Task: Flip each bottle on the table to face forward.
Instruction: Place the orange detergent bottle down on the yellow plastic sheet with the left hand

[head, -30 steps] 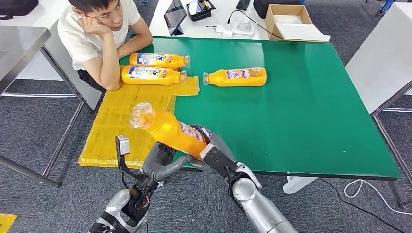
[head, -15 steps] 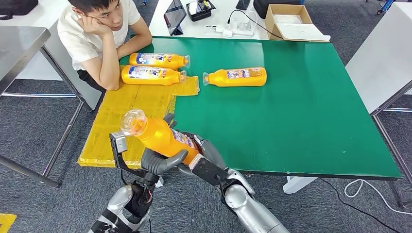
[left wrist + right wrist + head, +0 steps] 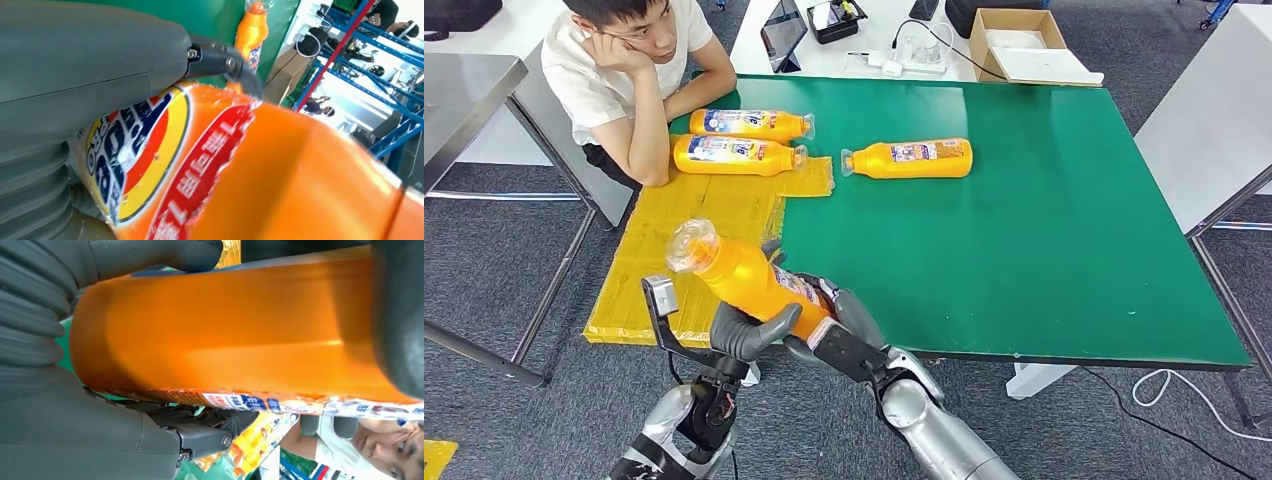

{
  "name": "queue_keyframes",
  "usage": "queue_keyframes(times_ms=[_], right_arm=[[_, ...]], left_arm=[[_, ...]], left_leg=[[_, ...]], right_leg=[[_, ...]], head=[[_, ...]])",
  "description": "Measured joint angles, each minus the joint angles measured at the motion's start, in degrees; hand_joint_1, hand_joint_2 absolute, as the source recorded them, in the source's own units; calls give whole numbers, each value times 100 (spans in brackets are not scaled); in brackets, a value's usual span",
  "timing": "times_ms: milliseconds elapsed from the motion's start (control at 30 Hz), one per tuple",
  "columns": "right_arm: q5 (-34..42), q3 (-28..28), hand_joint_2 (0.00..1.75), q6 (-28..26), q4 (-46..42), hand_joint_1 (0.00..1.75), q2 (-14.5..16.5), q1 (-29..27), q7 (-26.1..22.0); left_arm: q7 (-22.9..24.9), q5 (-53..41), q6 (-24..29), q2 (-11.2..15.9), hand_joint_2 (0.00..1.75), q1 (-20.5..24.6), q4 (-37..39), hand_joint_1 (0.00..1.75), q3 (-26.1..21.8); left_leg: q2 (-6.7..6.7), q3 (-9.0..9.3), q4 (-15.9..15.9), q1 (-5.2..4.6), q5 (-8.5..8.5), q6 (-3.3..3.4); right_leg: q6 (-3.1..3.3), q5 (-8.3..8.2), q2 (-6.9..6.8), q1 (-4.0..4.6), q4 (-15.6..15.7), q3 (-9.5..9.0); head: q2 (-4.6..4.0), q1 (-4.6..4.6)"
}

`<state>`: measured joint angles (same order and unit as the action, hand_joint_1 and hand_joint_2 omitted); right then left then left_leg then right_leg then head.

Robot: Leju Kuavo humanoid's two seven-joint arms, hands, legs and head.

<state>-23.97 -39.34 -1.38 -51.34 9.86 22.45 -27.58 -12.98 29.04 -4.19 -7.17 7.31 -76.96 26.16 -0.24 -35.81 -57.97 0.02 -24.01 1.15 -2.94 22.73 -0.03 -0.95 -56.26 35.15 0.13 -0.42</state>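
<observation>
Since a second ago the held bottle (image 3: 749, 280) has swung lower and toward the robot's left, its clear cap now nearer the yellow mat (image 3: 679, 240), and the left robot hand (image 3: 749, 330), which then hung just under it, has closed around its body. The right robot hand (image 3: 839, 325) grips the bottle's base end with fingers wrapped about it, as it did before. So both robot hands clasp the one bottle, the left near its middle, the right at its bottom. The left wrist view shows the grey thumb pressed on the orange body (image 3: 280, 170) beside the red and blue label; the right wrist view shows the thumb and dark fingers folded over the plain orange side (image 3: 225, 330).

The held bottle is tilted, cap up and away from the robot, above the near edge of the green counter (image 3: 1024, 240), where the mat meets the green. Farther across the mat lie two bottles on their sides, one (image 3: 736, 155) just nearer than the other (image 3: 749, 124), caps pointing to the robot's right. A third bottle (image 3: 911, 158) lies on the bare green just beyond the mat's far corner (cap toward the mat). A person (image 3: 629, 75) leans on one elbow at the mat's far end, forearm beside the two bottles.
</observation>
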Motion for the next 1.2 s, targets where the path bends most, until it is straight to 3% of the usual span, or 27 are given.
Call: queue_keyframes(times_ms=[100, 133, 200, 333, 667, 1033, 1133, 1200], right_arm=[[0, -10, 175, -2, 40, 29, 10, 11, 0], [-2, -22, 175, -2, 56, 0, 11, 12, 0], [-21, -47, 175, -19, 96, 0, 13, 8, 5], [-282, -113, 0, -300, 187, 0, 10, -22, 17], [-474, -286, 0, -701, 228, 0, 3, -164, 25], [-478, -322, 0, -737, 227, 0, -1, -193, 37], [-666, -323, 0, -1010, 201, 0, -28, -246, 127], [-902, -326, 0, -1285, 100, 0, -86, -347, 223]], left_arm=[[-5, 37, 22, -2, 175, -6, 0, 175, -10], [-12, 44, 31, -2, 175, -4, 0, 175, -17], [-33, 75, 48, -5, 175, 7, 0, 175, -32], [-16, 302, 54, -20, 175, 51, 0, 175, -57], [259, 975, 181, -31, 175, 77, 0, 175, -548], [260, 964, 225, -34, 175, 73, 0, 175, -633], [160, 483, 719, -23, 175, 92, 5, 164, -632], [-139, -539, 1513, 21, 175, 144, 38, 154, -626]], left_leg=[[0, 0, 0, 0, 0, 0], [0, 0, 0, 0, 0, 0], [-1, 0, 0, 0, 0, 0], [0, -2, 0, 0, 0, 0], [0, -3, 0, 1, 0, 0], [0, -3, 0, 0, 0, 0], [-1, -3, 0, 0, 0, 0], [0, -4, 0, 1, 0, 0]], right_leg=[[0, 0, 0, 0, 0, 0], [0, 0, 0, 0, 0, 0], [0, 0, 0, 0, 0, 0], [0, 0, 0, 0, 0, 0], [0, 0, 0, 0, -1, 1], [0, 0, 0, 0, 0, 1], [0, 0, 0, 1, 0, 1], [0, 0, 0, 1, 0, 3]], head=[[0, 0], [0, 0], [0, -1], [0, 1], [0, 1], [0, 1], [0, 2], [0, 1]])
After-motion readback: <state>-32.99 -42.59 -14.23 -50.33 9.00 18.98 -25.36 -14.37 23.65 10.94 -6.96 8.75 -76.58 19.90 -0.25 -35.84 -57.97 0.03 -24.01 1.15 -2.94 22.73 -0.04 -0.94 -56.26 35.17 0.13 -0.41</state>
